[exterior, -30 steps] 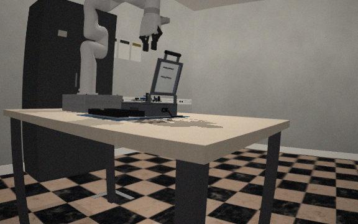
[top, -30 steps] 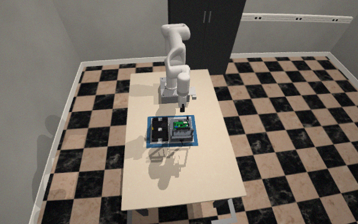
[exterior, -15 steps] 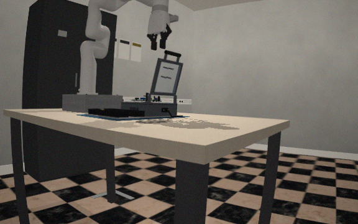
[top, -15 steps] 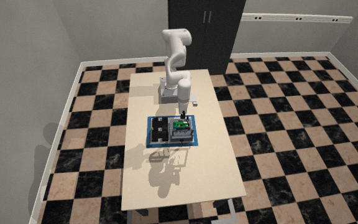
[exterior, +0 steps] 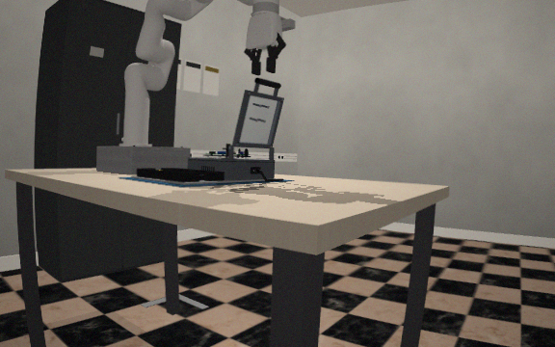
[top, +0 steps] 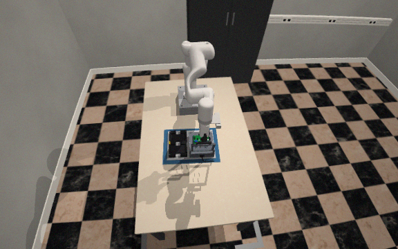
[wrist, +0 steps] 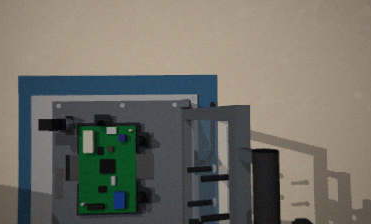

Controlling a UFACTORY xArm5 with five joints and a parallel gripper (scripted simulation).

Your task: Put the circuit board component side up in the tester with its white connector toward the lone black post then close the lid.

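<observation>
The green circuit board [top: 197, 139] [wrist: 93, 175] lies flat, component side up, on the grey tester [wrist: 161, 120] [exterior: 231, 170]. Its large white connector [wrist: 88, 141] is near the upper left corner in the wrist view. A single black post [wrist: 103, 120] stands just beyond the board's upper edge. Small pale dots show in two opposite corners. The lid [top: 202, 148] [exterior: 260, 120] [wrist: 240, 150] stands up, open, with its black handle [exterior: 268, 83] [wrist: 266, 185] at the top. My gripper [exterior: 263, 73] is partly open and empty, a little above the handle.
The black tray [top: 177, 150] [exterior: 181, 173] lies beside the tester on the blue mat [top: 164, 155] [wrist: 25, 125]. A tall black piece [wrist: 51, 124] stands at the tester's side opposite the lid. A cable [exterior: 264, 176] leaves the tester's side.
</observation>
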